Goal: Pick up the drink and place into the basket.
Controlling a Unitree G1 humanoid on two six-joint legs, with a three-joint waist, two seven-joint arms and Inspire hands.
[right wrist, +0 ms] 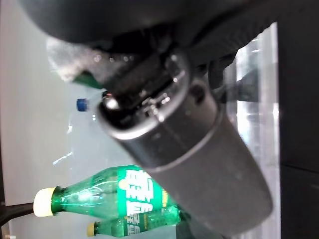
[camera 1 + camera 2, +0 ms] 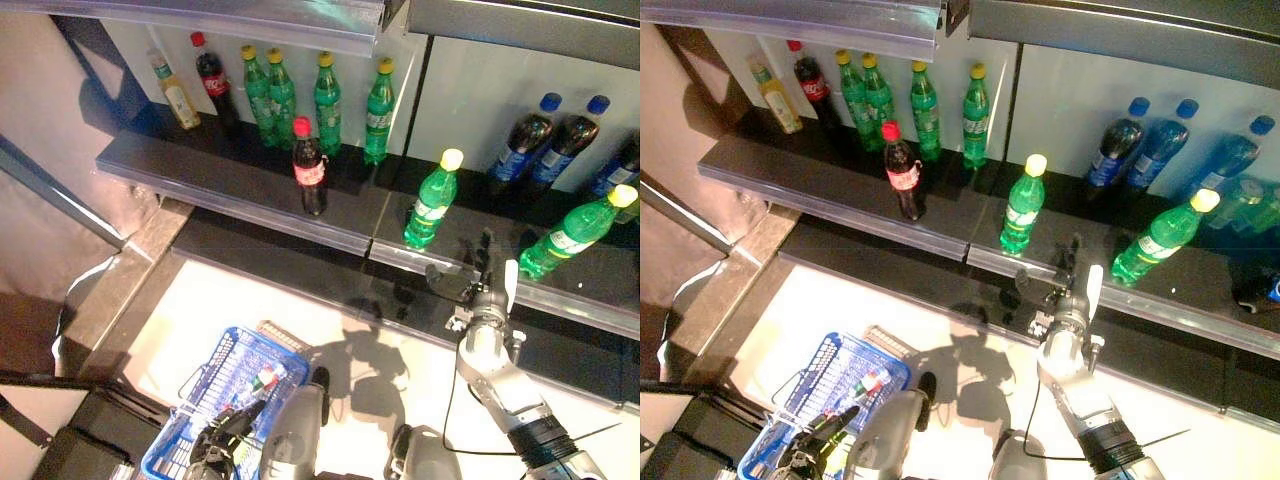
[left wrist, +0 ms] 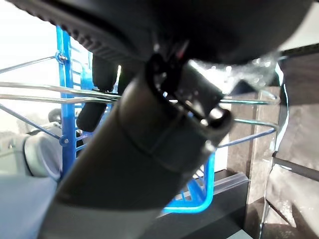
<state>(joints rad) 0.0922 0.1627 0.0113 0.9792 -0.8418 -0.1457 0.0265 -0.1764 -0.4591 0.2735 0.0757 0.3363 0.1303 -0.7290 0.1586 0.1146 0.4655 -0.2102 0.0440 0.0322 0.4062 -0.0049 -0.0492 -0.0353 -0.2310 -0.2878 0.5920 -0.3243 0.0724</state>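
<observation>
Blue basket (image 2: 225,385) hung from the left hand (image 2: 215,440), fingers curled on its handle; the right hand (image 2: 478,290), fingers straight and empty, neared the shelf's green bottle (image 2: 432,205).

— What colours sit on the glossy black shelf (image 2: 230,175)?
— Green plastic bottles with yellow caps (image 2: 328,103) in a row at the back, and two more green yellow-capped bottles (image 2: 432,200) near the front edge. A dark cola bottle with red cap and red label (image 2: 309,165) stands forward. Dark bottles with blue caps (image 2: 545,135) are on the right, and a pale yellowish bottle (image 2: 175,92) is far left.
— And below?
— A blue plastic basket with silver wire handles (image 2: 225,390) held above a cream floor (image 2: 400,360).
— The right hand (image 2: 485,295)?
— Dark, with a white thumb cover.
</observation>
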